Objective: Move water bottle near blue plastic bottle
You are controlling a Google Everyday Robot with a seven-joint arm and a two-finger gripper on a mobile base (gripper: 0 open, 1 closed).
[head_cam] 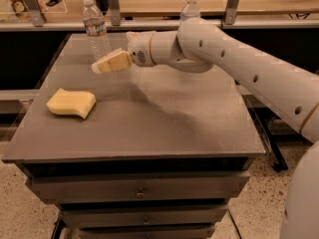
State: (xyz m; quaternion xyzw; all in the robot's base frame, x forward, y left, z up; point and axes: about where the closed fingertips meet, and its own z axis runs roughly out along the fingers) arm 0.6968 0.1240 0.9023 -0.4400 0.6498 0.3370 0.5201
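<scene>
The grey, matt-topped table (pixel 149 133) carries a soft yellow foam sponge (pixel 71 102) at 9 o'clock of its centre. Beyond it, the cream-padded gripper (pixel 103 65) hovers at 11 o'clock, just short of the clear, ribbed, white-capped water bottle (pixel 96 29), upright near the far-left corner. Claw state: open.

Judged step: approach before grasp. The next move calls for enclosing the thin, yielding wall, then carrying toward 1 o'clock, where the bluish plastic bottle (pixel 190 5) stands, largely hidden behind the white arm (pixel 249 68).
</scene>
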